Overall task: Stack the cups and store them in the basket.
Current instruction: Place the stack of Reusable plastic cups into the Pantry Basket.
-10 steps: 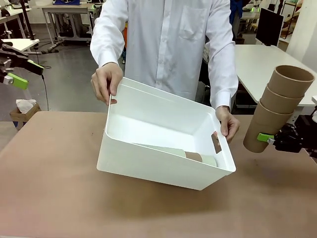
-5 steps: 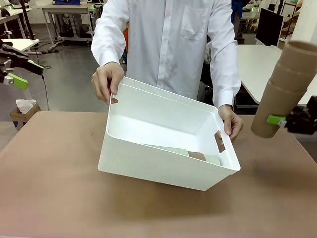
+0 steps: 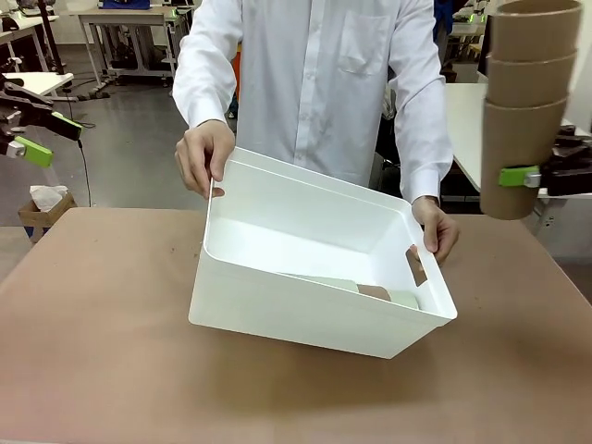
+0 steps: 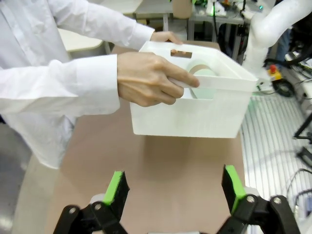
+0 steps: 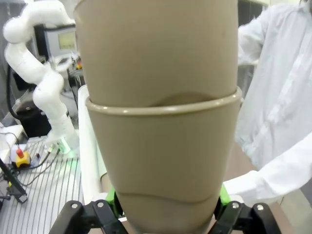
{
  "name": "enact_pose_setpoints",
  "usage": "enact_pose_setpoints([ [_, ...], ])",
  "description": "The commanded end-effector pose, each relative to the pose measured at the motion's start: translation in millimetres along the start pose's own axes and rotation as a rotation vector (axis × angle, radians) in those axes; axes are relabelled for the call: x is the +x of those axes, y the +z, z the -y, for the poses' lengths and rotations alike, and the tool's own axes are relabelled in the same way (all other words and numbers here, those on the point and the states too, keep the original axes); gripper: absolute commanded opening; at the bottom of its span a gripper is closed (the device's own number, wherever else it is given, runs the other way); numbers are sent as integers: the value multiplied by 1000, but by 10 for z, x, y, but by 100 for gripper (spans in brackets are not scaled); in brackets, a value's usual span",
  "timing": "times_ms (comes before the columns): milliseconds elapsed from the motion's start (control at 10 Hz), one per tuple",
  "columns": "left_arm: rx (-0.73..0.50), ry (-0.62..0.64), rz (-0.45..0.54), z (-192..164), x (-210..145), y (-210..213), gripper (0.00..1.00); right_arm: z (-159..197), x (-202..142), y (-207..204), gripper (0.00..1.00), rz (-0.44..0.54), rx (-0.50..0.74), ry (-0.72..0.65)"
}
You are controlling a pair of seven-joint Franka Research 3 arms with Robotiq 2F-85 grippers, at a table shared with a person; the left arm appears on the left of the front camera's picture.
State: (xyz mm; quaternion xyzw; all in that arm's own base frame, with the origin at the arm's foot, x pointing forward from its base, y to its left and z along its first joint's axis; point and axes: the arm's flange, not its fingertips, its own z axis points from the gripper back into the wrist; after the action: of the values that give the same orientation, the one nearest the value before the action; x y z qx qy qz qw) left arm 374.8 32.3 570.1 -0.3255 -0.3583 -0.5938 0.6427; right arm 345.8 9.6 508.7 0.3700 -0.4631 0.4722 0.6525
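A person holds the white basket (image 3: 277,310) by both handle slots, tilted with its opening toward me. Inside it lie two pale mint cups (image 3: 324,282) and, between them, a tan-brown cup (image 3: 375,292) on their sides. My right gripper (image 3: 514,178) is shut on the lowest of three stacked tan-brown cups (image 3: 524,102), held upright and high, to the right of the basket. The right wrist view has that stack (image 5: 161,122) close up between the green pads (image 5: 223,194). My left gripper (image 3: 46,136) hangs open at the far left. In its own view the left gripper (image 4: 174,190) faces the basket (image 4: 195,114).
The person's hands (image 3: 205,153) grip the basket's rim on both sides. The brown tabletop (image 3: 102,370) lies bare in front of and beside the basket. In the left wrist view, the white right arm (image 4: 273,24) stands behind the basket. Other tables fill the background.
My right gripper has lifted the stack of three cups upward and turned it from tilted to upright. The person has shifted the basket slightly to the right. The left gripper has not moved.
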Motion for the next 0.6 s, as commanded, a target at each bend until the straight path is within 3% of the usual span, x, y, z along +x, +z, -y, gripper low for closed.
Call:
enact_pose_setpoints([
  [0,-3,6,11,12,28,5,100,-27,294,-271,85,-150,-24,-26],
  [500,-3,6,11,12,28,5,100,-177,664,-1044,85,-453,-94,7],
])
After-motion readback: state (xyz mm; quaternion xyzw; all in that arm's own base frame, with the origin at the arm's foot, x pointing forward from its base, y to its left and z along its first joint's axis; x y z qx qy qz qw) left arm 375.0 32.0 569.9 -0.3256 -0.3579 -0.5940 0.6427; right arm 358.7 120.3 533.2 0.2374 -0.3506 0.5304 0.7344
